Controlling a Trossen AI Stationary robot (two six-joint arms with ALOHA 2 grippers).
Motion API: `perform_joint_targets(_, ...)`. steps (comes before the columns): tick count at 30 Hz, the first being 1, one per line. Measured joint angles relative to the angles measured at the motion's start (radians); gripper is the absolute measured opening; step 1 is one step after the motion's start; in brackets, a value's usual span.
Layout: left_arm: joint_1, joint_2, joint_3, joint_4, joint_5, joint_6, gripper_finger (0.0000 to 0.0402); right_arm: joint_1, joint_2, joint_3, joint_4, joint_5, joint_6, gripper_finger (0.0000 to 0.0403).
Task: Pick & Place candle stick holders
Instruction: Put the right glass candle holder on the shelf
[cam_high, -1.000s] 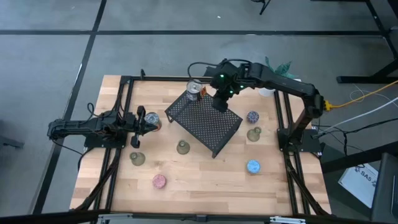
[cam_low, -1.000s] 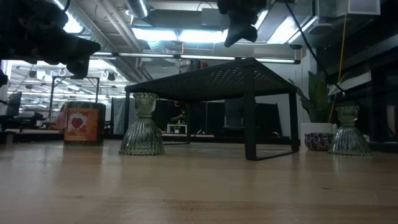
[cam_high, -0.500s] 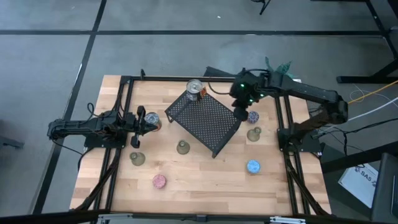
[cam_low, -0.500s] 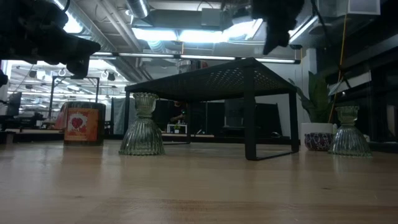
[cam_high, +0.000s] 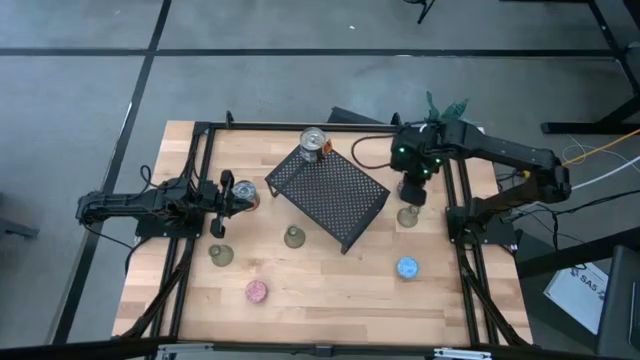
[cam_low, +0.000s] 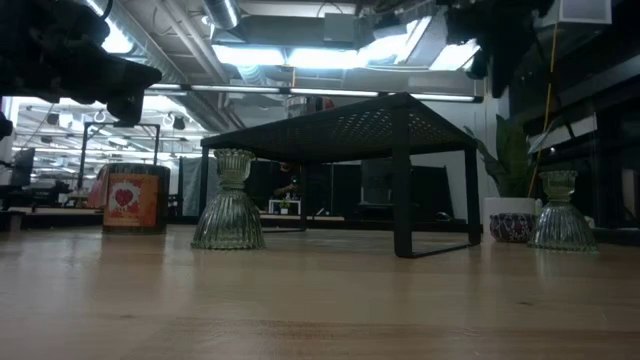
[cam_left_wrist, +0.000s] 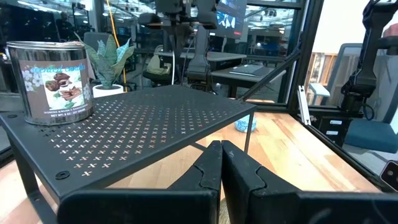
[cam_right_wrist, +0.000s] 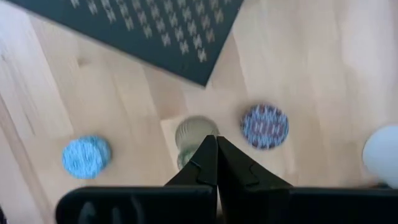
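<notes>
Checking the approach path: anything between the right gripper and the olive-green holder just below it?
Nothing visible. The right gripper, fingers shut, hangs right above the olive-green holder, with only bare table around. The purple holder stands beside it, apart; the black rack is off to one side.

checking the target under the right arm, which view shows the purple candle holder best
The right wrist view: the purple candle holder shows whole from above, beside the olive-green holder, just past the shut right end effector. In the high view the right arm hides it. The low view shows it small; the left wrist view does not show it.
</notes>
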Motion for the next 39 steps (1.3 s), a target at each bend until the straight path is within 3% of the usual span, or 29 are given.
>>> perform_joint_targets(19, 0.000, 0.000, 0.000, 0.000, 0.000, 0.000, 0.0001, 0.182, -0.102, -0.152, -0.013, -0.001, -0.071, 0.0008)
perform_joint_targets(27, 0.000, 0.000, 0.000, 0.000, 0.000, 0.000, 0.0001, 0.215, -0.102, -0.195, -0.012, -0.001, -0.063, 0.0088)
perform_joint_targets(39, 0.000, 0.000, 0.000, 0.000, 0.000, 0.000, 0.0001, 0.231, -0.101, -0.236, 0.020, 0.020, 0.124, 0.0222)
